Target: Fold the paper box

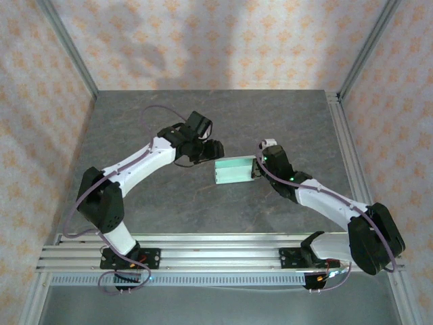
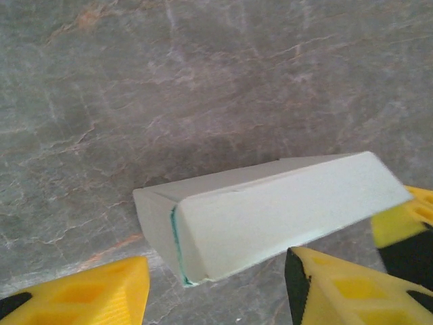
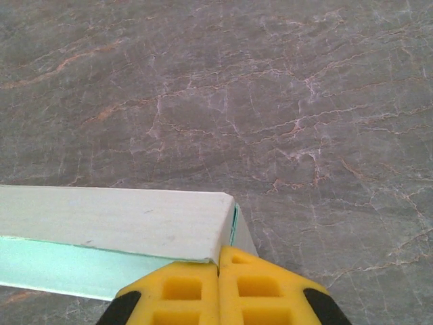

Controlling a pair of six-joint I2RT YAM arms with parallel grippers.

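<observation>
Treat the paper box (image 1: 234, 170), mid-frame, as light, crushable card; pinch at stiffer folded ends, with left gripper (image 2: 216, 271) parted low in frame, right gripper (image 3: 218, 271) closed bottom centre, hold uncertain

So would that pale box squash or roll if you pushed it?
Probably squashy: the paper box looks like thin folded card, hollow. Likely light, since the right jaws pinch just one corner without it sagging. Flat faces suggest sliding on the table, not rolling.
</observation>
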